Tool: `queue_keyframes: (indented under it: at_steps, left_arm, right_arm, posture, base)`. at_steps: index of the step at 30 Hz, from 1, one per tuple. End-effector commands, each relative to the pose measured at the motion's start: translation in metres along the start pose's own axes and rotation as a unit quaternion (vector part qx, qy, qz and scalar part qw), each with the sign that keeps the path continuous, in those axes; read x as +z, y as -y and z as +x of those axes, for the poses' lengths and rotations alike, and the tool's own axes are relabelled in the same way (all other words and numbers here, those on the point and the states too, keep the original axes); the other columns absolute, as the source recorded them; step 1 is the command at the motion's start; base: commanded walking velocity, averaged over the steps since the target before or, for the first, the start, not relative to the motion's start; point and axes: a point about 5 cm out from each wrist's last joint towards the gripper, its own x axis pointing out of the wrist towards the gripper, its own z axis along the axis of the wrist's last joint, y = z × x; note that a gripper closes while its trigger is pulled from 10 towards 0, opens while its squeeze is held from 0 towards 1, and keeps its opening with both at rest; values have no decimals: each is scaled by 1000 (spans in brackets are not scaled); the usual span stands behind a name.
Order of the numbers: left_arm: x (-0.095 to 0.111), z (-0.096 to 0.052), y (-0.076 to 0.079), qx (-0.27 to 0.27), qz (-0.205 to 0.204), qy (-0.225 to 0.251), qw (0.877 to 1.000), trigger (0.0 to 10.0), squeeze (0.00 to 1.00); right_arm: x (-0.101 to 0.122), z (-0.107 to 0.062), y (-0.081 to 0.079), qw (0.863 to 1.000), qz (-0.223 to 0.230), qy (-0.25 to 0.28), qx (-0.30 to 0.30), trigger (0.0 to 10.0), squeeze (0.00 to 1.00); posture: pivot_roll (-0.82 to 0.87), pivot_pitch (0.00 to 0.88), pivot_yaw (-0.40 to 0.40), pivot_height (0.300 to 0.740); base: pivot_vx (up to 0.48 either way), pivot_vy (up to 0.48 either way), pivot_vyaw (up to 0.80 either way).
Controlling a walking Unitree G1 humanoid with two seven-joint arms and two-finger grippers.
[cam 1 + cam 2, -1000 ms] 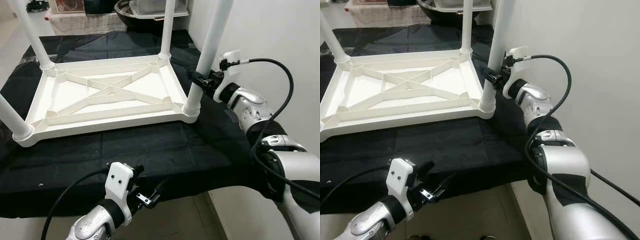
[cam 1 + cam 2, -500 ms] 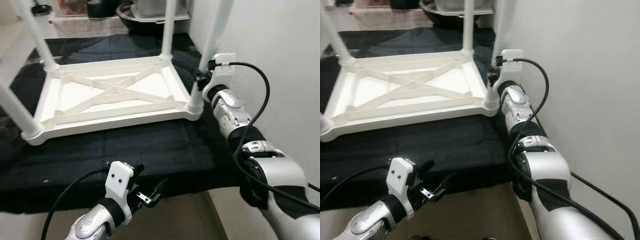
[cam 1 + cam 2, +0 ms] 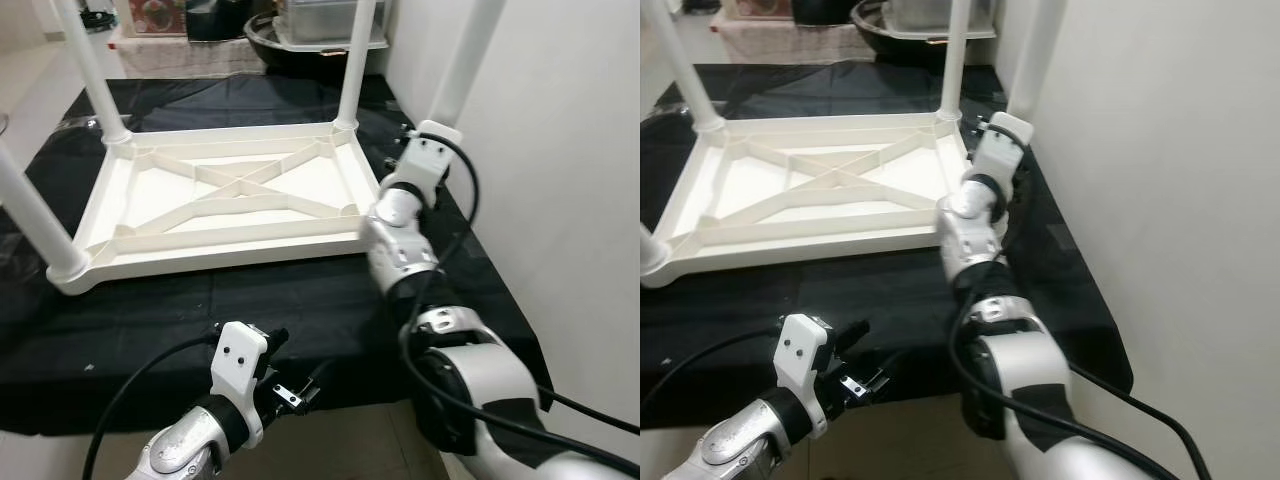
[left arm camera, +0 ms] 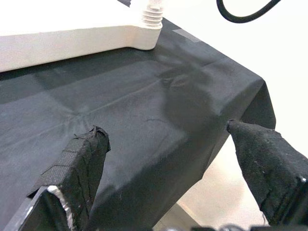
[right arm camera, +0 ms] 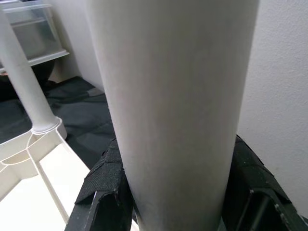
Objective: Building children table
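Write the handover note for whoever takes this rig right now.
Right gripper: shut on the near right leg, fingers on both sides of it, close to the wall.
Left gripper: open, holding nothing, at the near edge of the black cloth.
Table top: upside down on the cloth, ribs up.
Done: all four legs stand in their corner sockets.
Left: whether the held leg is fully seated cannot be told; then release and turn the table over.
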Motion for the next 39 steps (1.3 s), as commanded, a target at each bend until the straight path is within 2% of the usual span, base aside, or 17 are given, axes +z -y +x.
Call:
queue_keyframes:
  at_steps: [1, 9, 10, 12, 13, 17, 19, 21, 24, 27, 32, 34, 35, 36, 37, 38, 39]
  left_arm:
    - [-4, -1, 1, 1, -2, -5, 1000, 10000, 0]
    - [-5, 0, 1, -2, -4, -6, 1000, 10000, 0]
    - [-5, 0, 1, -3, -4, -7, 1000, 10000, 0]
    - [-6, 0, 1, -4, -5, -8, 1000, 10000, 0]
    - [-6, 0, 0, -4, -5, -9, 1000, 10000, 0]
    - [-7, 1, 0, -4, -5, -9, 1000, 10000, 0]
    - [-8, 2, 0, -4, -6, -9, 1000, 10000, 0]
    - [-8, 2, 0, -4, -6, -9, 1000, 10000, 0]
    - [-8, 4, -1, -5, -6, -8, 1000, 10000, 0]
    - [-7, 4, -1, -5, -6, -8, 1000, 10000, 0]
    - [-7, 5, -1, -4, -5, -6, 1000, 10000, 0]
    - [-7, 6, -2, -4, -4, -5, 1000, 10000, 0]
    - [-7, 6, -2, -4, -4, -5, 1000, 10000, 0]
    - [-7, 6, -2, -4, -4, -4, 1000, 10000, 0]
    - [-7, 6, -2, -4, -4, -4, 1000, 10000, 0]
    - [-7, 6, -1, -4, -4, -4, 1000, 10000, 0]
    - [-7, 6, -1, -4, -4, -4, 1000, 10000, 0]
  right_arm:
    - [-20, -3, 7, 998, 26, -60, -10, 10000, 0]
    - [-19, -3, 12, 998, 27, -46, 20, 10000, 0]
    - [-21, -2, 14, 998, 28, -44, 37, 10000, 1000]
    - [-20, -1, 16, 997, 32, -34, 66, 10000, 1000]
    - [-20, 0, 17, 993, 40, -26, 106, 10000, 0]
    - [-19, 1, 19, 990, 44, -17, 136, 10000, 0]
    - [-16, 9, 31, 968, 47, 12, 247, 10000, 0]
    - [-16, 9, 31, 968, 47, 12, 247, 10000, 0]
    - [-16, 21, 48, 932, 43, 16, 358, 10000, 0]
    - [-16, 26, 53, 925, 41, 9, 377, 10000, 0]
    - [-12, 38, 62, 895, 29, -11, 446, 10000, 0]
    - [-8, 44, 65, 870, 30, -35, 491, 10000, 0]
    - [-8, 44, 65, 870, 30, -35, 491, 10000, 0]
    - [-6, 44, 65, 851, 33, -49, 522, 10000, 0]
    - [-6, 44, 65, 851, 33, -49, 522, 10000, 0]
    - [-5, 43, 64, 833, 31, -61, 549, 10000, 0]
    - [-5, 43, 64, 833, 31, -61, 549, 10000, 0]
  posture:
    - [99, 151, -37, 740]
    - [93, 146, -31, 740]
    - [94, 142, -31, 740]
    - [92, 140, -29, 740]
    - [91, 139, -31, 740]
    - [91, 136, -29, 740]
    - [86, 135, -27, 740]
    - [86, 135, -27, 740]
    - [85, 134, -29, 740]
    - [85, 133, -31, 740]
    - [88, 133, -33, 740]
    - [93, 133, -37, 740]
    - [93, 133, -37, 740]
    - [94, 133, -37, 740]
    - [94, 133, -37, 740]
    - [94, 133, -37, 740]
    - [94, 133, -37, 740]
  base:
    - [0, 0, 0]
    - [0, 0, 0]
    - [0, 0, 0]
    - [0, 0, 0]
    - [0, 0, 0]
    - [0, 0, 0]
    - [0, 0, 0]
    - [0, 0, 0]
    - [0, 0, 0]
    - [0, 0, 0]
    - [0, 0, 0]
    - [0, 0, 0]
    - [0, 0, 0]
    - [0, 0, 0]
    - [0, 0, 0]
    - [0, 0, 0]
    - [0, 0, 0]
